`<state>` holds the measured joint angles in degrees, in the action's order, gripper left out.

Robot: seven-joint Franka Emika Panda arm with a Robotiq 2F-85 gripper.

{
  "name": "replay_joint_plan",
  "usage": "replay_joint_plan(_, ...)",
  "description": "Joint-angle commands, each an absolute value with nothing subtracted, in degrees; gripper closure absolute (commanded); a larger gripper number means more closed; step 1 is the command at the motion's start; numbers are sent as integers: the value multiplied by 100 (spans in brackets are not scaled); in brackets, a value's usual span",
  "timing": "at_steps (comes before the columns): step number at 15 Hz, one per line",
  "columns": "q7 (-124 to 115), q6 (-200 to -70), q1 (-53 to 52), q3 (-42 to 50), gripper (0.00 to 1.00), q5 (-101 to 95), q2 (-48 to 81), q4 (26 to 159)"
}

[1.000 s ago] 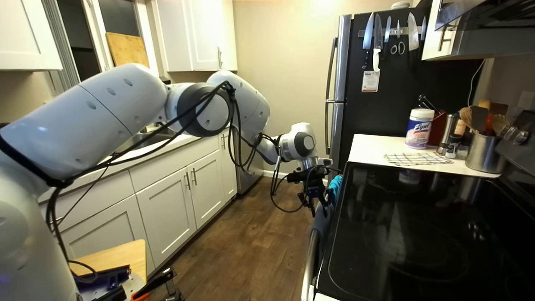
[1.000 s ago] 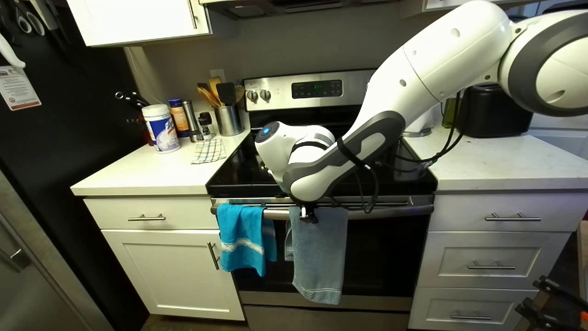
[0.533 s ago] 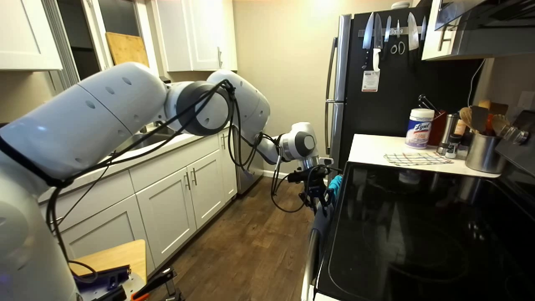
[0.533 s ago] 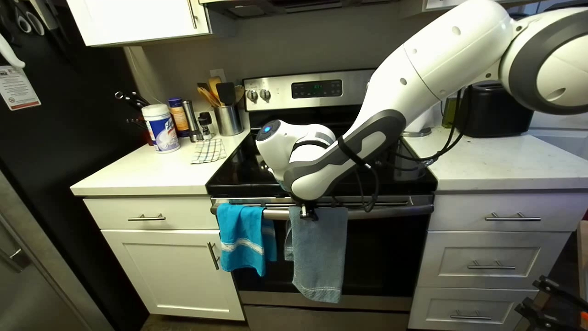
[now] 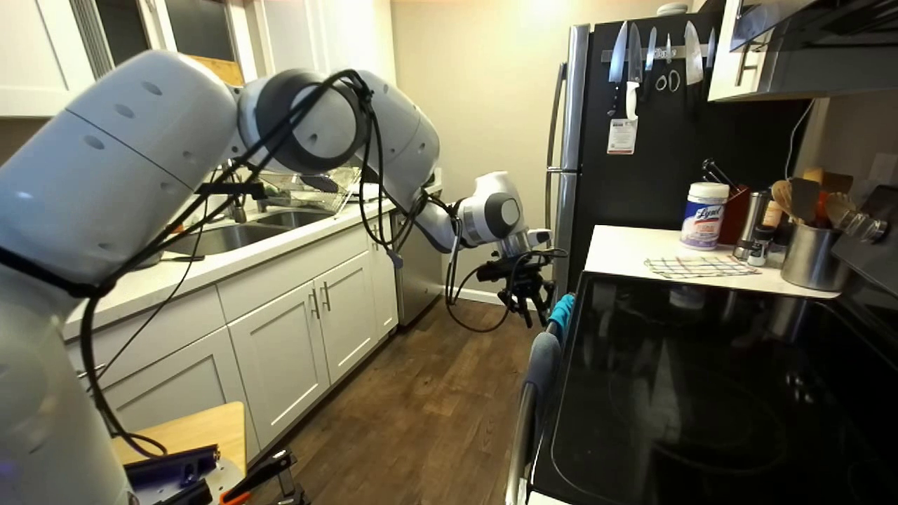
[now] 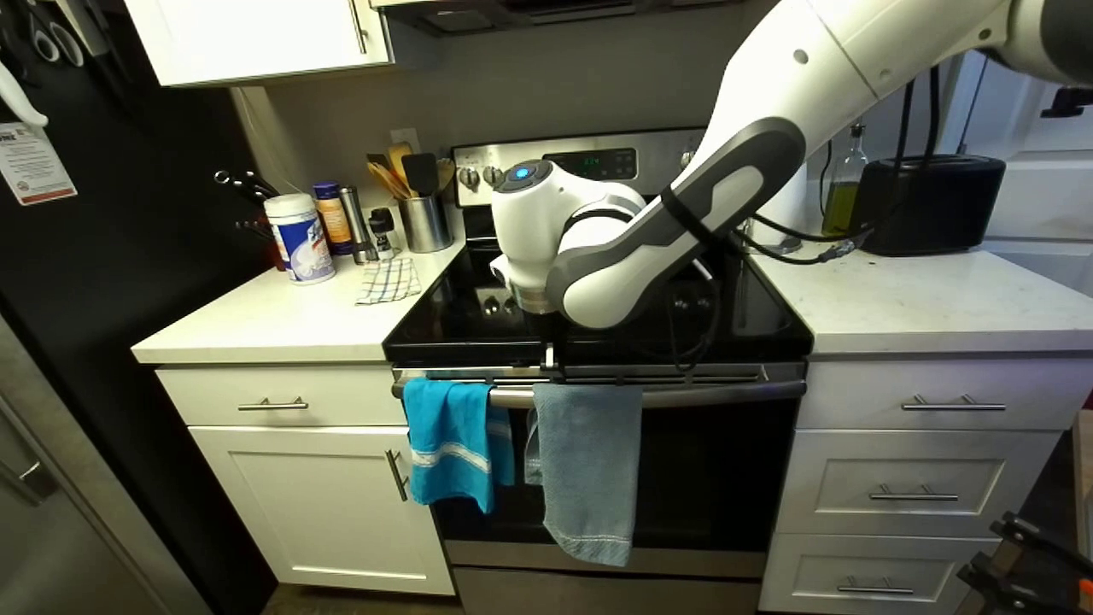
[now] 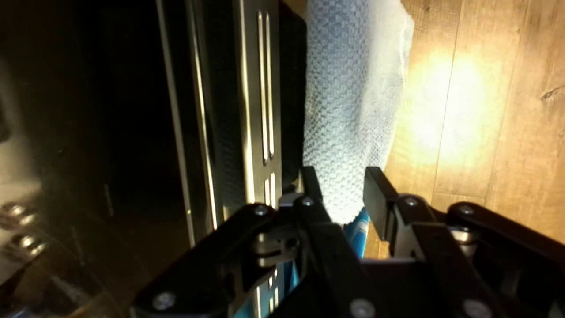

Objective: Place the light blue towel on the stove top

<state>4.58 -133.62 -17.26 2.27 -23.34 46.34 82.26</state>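
A pale grey-blue towel (image 6: pixel 593 478) hangs over the oven door handle (image 6: pixel 726 394). It also shows in an exterior view (image 5: pixel 544 361) and in the wrist view (image 7: pixel 337 88). A brighter blue towel (image 6: pixel 451 440) with a white stripe hangs on the same handle, nearer the fridge. The black glass stove top (image 5: pixel 666 393) lies above and behind the handle. My gripper (image 7: pixel 340 176) is open, with nothing between its fingers. It hovers above the handle, apart from both towels, and in an exterior view the gripper (image 5: pixel 537 319) is left of the stove's front edge.
A checkered cloth (image 6: pixel 388 280), a wipes tub (image 6: pixel 301 239) and a utensil holder (image 6: pixel 425 224) stand on the counter beside the stove. A black toaster (image 6: pixel 931 205) is on the opposite counter. The fridge (image 5: pixel 680 154) stands behind.
My arm has risen, lifting the gripper from the grey-blue towel at the handle to above it. That towel stays on the handle, shifted slightly toward the bright blue one.
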Motion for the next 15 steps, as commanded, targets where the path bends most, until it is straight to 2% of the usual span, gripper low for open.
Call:
replay_joint_plan(1,405,-13513,-1644,82,92,-2335,4000,8884)
replay_joint_plan(2,392,-13417,-1654,73,82,-2328,3986,8832)
replay_joint_plan(3,402,-13370,-1647,57,44,-2315,3972,8805)
replay_joint_plan(5,436,-13248,-1624,23,46,-2258,4020,8676)
replay_joint_plan(12,499,-12616,-1544,-47,3,-2093,4440,8105)
replay_joint_plan(15,516,-12243,-1514,-62,0,-2003,4730,7727)
